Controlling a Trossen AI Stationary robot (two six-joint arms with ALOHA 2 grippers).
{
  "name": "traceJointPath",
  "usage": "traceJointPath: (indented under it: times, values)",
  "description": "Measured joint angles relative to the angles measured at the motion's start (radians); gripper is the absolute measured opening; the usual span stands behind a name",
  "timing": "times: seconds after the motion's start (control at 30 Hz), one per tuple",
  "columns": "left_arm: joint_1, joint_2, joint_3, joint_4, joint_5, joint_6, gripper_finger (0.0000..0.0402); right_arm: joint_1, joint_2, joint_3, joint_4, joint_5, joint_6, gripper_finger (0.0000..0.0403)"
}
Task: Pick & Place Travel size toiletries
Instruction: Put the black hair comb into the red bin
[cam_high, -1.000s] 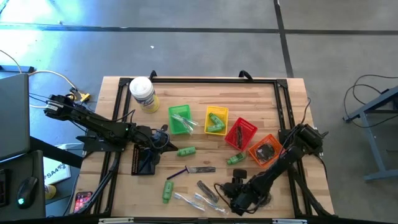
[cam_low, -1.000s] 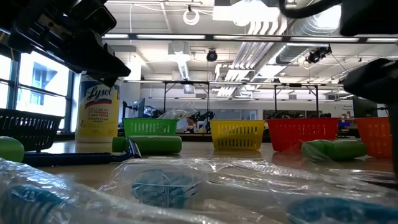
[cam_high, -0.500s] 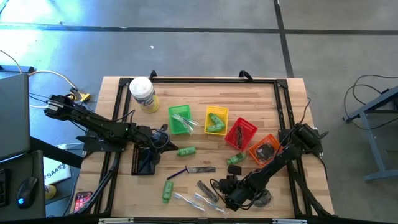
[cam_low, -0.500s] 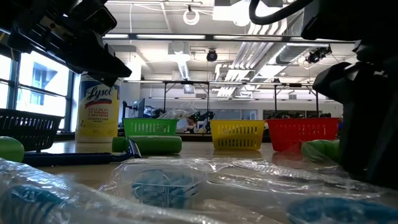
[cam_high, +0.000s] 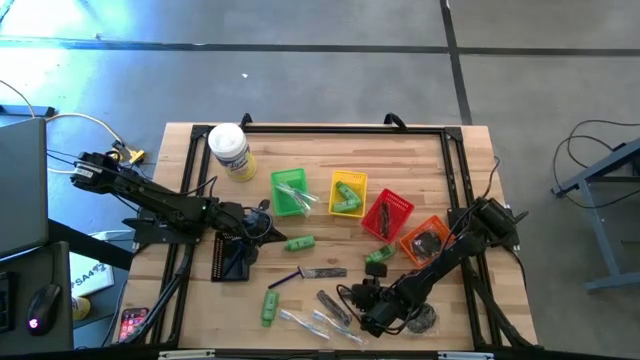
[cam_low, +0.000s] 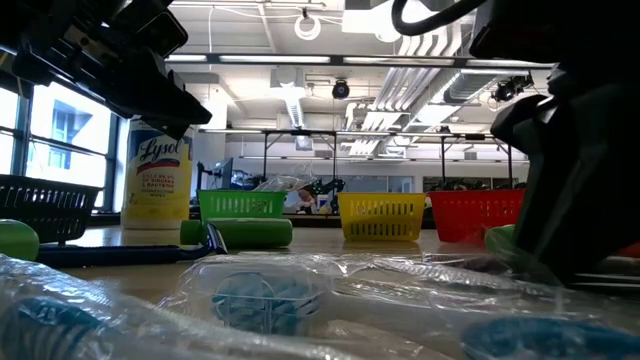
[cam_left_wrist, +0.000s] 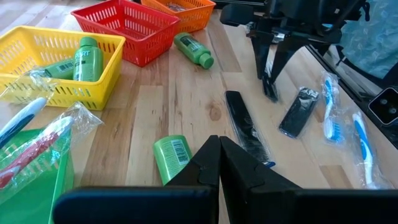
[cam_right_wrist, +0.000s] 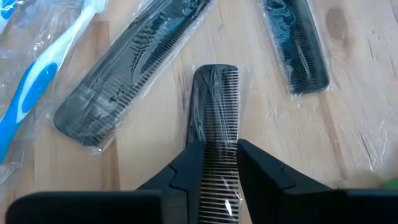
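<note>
Between right gripper (cam_right_wrist: 214, 163) jaws: wrapped comb (cam_right_wrist: 214, 112).

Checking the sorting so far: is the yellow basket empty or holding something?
Holding something: the yellow basket has green bottles lying inside it.

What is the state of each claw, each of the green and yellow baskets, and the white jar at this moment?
left claw: shut, empty.
right claw: closing on the wrapped comb.
wrapped comb: lying flat, between the right claw's fingers.
green basket: holds clear packets.
yellow basket: holds green bottles.
white jar: upright.
</note>
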Motion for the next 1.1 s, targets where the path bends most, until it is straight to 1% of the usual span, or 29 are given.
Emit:
traceJointPath:
  times: [0.43, 0.7, 0.87, 0.97, 1.03, 1.1]
  values:
    - [0.000, 0.000, 0.000, 0.000, 0.000, 0.000, 0.0000, 0.001, -0.003, -0.001, -0.004, -0.011, -0.009, 0.0043]
    - [0.000, 0.000, 0.000, 0.000, 0.000, 0.000, 0.0000, 0.004, 0.000, -0.003, 0.001, -0.004, -0.013, 0.0006]
    - [0.000, 0.000, 0.000, 0.000, 0.000, -0.002, 0.0000, 0.004, 0.000, -0.003, 0.001, -0.020, -0.019, 0.0009]
    - [0.000, 0.000, 0.002, -0.002, -0.001, -0.035, 0.0000, 0.004, -0.007, -0.003, 0.001, -0.024, -0.023, 0.0015]
    - [-0.004, 0.017, 0.024, -0.013, -0.002, -0.076, 0.0000, 0.004, -0.028, -0.003, -0.006, -0.027, -0.026, 0.0019]
    - [-0.025, 0.052, 0.063, -0.026, -0.005, -0.085, 0.0000, 0.004, -0.059, -0.007, -0.018, -0.042, -0.026, 0.0022]
